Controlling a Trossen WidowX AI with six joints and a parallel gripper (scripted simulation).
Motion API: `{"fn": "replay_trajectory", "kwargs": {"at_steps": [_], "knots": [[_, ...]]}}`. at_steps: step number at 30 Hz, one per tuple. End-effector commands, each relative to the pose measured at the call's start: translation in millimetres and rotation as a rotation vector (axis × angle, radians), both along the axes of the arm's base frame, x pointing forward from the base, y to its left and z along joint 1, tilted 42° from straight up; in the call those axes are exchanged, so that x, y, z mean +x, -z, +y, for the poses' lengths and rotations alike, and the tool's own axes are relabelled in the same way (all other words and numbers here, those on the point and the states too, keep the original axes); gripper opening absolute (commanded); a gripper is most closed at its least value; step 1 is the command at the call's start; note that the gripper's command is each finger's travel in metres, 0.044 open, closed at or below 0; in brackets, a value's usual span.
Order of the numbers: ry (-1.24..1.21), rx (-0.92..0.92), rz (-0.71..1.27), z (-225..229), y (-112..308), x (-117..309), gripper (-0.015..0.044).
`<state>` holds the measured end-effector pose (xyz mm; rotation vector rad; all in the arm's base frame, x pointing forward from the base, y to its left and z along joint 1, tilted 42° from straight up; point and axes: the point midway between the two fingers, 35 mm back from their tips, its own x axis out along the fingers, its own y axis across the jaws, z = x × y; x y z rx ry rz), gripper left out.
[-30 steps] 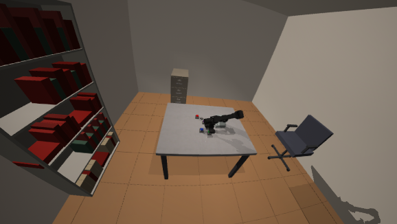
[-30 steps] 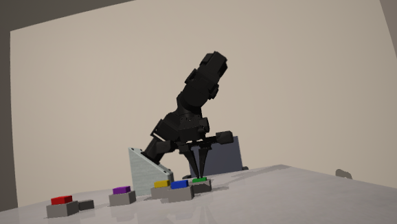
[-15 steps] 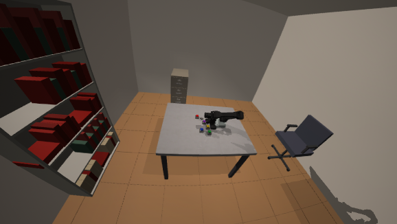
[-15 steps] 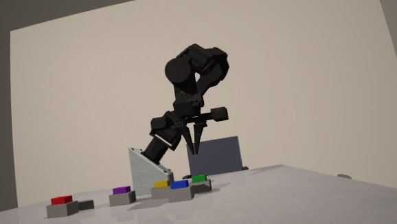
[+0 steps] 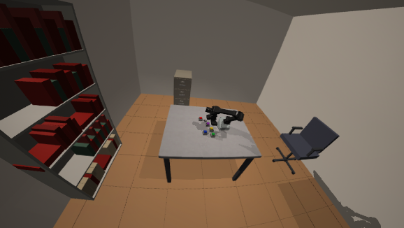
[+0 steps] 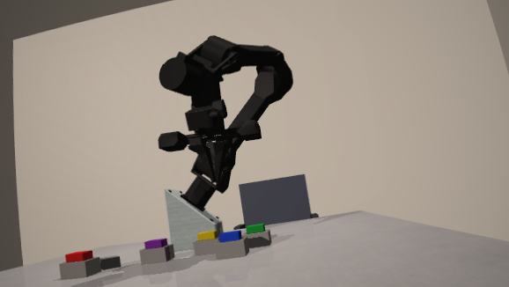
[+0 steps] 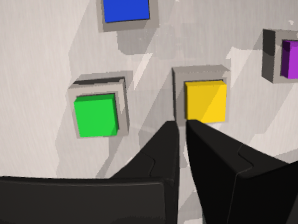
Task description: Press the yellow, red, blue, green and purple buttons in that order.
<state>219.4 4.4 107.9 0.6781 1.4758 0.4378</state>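
Note:
My gripper (image 6: 216, 181) (image 7: 180, 130) is shut and empty. It hangs well above the buttons; in the wrist view its tips show at the lower left edge of the yellow button (image 5: 211, 129) (image 6: 207, 235) (image 7: 206, 102). The green button (image 5: 213, 134) (image 6: 255, 228) (image 7: 95, 116) is left of the tips in the wrist view. The blue button (image 5: 205, 132) (image 6: 230, 236) (image 7: 126, 10) is at its top edge, the purple button (image 5: 207, 124) (image 6: 156, 243) (image 7: 290, 60) at its right edge. The red button (image 5: 200, 117) (image 6: 79, 256) is outside the wrist view. All the caps stand raised.
A small dark grey block (image 5: 205, 120) (image 6: 110, 262) lies close beside the red button on the table (image 5: 182, 145) (image 6: 352, 251). The pale arm mount (image 6: 185, 224) stands behind the yellow button. A chair (image 5: 300, 140) stands off to the right.

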Motion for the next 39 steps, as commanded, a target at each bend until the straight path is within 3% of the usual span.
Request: {"fn": "replay_trajectory", "kwargs": {"at_steps": [1,6,13,19,39], "knots": [[0.002,-0.005,0.005,-47,38,5,0.0020],[-0.004,0.014,0.001,-91,84,-6,0.0020],[-0.004,0.015,0.001,-92,85,-6,0.0020],[-0.004,0.016,-0.001,-53,129,-2,0.0020],[-0.004,0.017,-0.001,-36,147,0,0.0020]]}}
